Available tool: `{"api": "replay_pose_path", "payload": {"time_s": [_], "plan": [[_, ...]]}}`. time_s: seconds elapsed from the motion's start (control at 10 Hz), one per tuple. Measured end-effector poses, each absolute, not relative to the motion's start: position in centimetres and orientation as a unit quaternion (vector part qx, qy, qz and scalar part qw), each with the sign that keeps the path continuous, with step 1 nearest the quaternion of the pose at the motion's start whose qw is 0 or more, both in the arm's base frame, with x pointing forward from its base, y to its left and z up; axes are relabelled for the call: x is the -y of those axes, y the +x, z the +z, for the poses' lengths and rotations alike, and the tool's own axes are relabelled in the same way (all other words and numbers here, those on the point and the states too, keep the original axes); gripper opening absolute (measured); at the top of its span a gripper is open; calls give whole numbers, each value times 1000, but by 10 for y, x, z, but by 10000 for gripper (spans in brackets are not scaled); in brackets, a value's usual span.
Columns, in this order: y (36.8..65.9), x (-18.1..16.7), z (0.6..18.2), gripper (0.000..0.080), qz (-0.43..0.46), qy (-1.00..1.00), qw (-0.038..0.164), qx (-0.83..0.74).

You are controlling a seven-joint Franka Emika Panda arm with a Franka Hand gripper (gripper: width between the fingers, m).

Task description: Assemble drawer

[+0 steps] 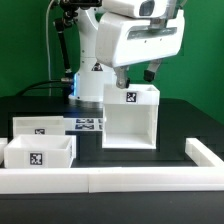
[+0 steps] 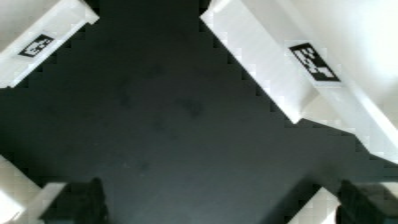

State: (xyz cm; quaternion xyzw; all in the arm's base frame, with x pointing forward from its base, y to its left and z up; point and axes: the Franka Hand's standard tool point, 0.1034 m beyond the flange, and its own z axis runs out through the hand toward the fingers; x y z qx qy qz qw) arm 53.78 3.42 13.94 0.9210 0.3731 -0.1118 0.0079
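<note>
The tall open-fronted white box point(image 1: 130, 118) stands right of centre on the black table, with a tag on its top front edge. Two shallow white trays lie at the exterior view's left, one behind point(image 1: 45, 126) and one in front point(image 1: 40, 152). My gripper point(image 1: 137, 78) hangs just above the box, open and empty. In the wrist view the gripper point(image 2: 210, 205) shows two dark fingers point(image 2: 71, 200) spread wide over bare table. A tagged edge of the box point(image 2: 317, 62) lies on one side and a tagged tray edge point(image 2: 39, 45) on the other.
A long low white rail point(image 1: 110, 179) runs along the table's front and turns back at the exterior view's right point(image 1: 205, 155). The marker board point(image 1: 88, 124) lies flat between the trays and the box. The arm's white base point(image 1: 95, 50) stands behind.
</note>
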Motion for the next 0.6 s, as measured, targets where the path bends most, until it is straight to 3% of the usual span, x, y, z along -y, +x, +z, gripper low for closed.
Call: {"api": "replay_pose_path", "payload": {"time_s": [0.6], "plan": [[536,-35,140,650,-110,926,8,-361]]}}
